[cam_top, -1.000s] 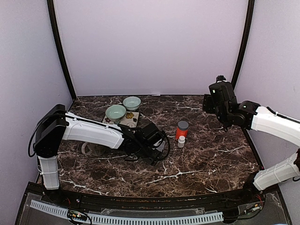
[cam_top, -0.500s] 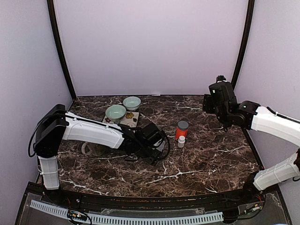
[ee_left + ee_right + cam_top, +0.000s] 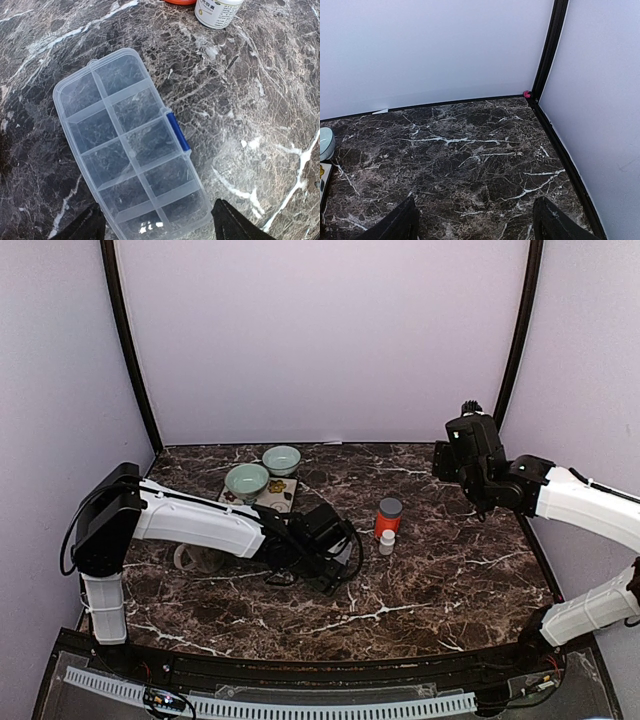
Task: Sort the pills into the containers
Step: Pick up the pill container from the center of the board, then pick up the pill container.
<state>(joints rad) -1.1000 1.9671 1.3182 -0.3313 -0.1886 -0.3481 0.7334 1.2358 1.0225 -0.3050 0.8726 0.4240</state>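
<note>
The clear organiser box (image 3: pixel 132 150), with a grid of empty cells and a blue latch (image 3: pixel 178 131), lies flat on the marble. My left gripper (image 3: pixel 157 227) hangs over its near end, open, one finger (image 3: pixel 82 227) on each side of the box and neither visibly touching it. In the top view the left arm hides the box. No pills can be made out on the pale tray (image 3: pixel 278 496). My right gripper (image 3: pixel 477 225) is open and empty, held high over the table's back right.
An orange bottle (image 3: pixel 388 517) and a small white bottle (image 3: pixel 387 541) stand just right of my left gripper; the white bottle (image 3: pixel 217 10) is beyond the box. One pale green bowl sits on the tray, another at its back edge. A mug (image 3: pixel 192 558) stands at the left.
My left gripper has crept slightly toward the near right over the box. The right arm has not moved.
</note>
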